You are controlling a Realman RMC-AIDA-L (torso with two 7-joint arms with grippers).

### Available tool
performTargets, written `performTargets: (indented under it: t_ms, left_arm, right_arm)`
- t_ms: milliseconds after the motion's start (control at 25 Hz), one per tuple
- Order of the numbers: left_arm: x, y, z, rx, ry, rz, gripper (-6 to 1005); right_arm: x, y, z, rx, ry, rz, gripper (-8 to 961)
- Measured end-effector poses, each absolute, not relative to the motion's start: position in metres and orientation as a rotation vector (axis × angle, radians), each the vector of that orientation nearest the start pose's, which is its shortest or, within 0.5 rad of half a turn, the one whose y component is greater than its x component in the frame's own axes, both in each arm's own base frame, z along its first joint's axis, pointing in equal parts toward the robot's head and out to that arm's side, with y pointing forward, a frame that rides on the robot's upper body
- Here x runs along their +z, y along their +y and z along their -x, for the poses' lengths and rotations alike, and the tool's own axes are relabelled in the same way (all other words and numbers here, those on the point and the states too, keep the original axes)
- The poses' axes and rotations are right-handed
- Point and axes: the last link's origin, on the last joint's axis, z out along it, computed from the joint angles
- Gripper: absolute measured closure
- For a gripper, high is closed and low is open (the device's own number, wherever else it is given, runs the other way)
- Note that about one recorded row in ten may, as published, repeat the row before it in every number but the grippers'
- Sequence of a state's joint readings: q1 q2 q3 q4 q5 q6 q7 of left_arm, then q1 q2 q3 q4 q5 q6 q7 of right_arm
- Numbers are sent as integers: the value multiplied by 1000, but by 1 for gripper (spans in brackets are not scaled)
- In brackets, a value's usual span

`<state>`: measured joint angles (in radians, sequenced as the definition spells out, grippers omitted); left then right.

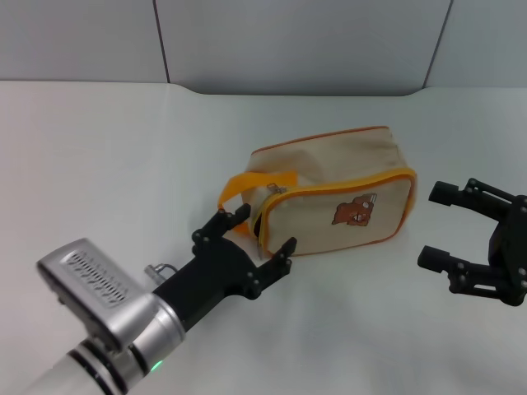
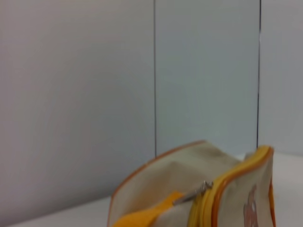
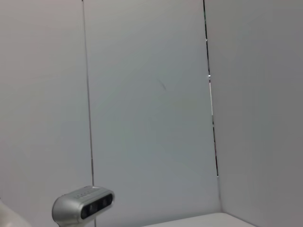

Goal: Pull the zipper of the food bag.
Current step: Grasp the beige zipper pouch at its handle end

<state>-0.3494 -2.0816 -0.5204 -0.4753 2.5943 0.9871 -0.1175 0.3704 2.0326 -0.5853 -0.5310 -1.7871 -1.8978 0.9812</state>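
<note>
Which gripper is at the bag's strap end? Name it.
The left gripper, open, straddles the food bag's orange strap end; the right gripper sits apart past the opposite end.

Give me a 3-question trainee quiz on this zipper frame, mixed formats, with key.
1. True or false: the left gripper is open, its fingers on either side of the strap end of the food bag.
2. Multiple choice: where is the right gripper? A) clamped on the orange strap B) open, off the bag's far end, apart from it C) resting on top of the bag.
3. Fill in: the metal pull tab of the zipper sits at the bag end nearest the ____ gripper.

Key: 1 true; 2 B; 3 left.
</note>
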Motion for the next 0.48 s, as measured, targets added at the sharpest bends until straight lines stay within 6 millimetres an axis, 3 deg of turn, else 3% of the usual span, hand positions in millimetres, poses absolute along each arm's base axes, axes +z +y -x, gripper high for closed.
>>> performTargets:
  t_ms: [240, 480]
  left_arm:
    - [-135, 285, 245, -713, -497, 2228, 229]
    - [-138, 293, 237, -709, -453, 2269, 236]
  right_arm:
    - [35, 262, -282, 1131, 226, 2546, 109]
    - [36, 262, -284, 1132, 234, 2524, 108]
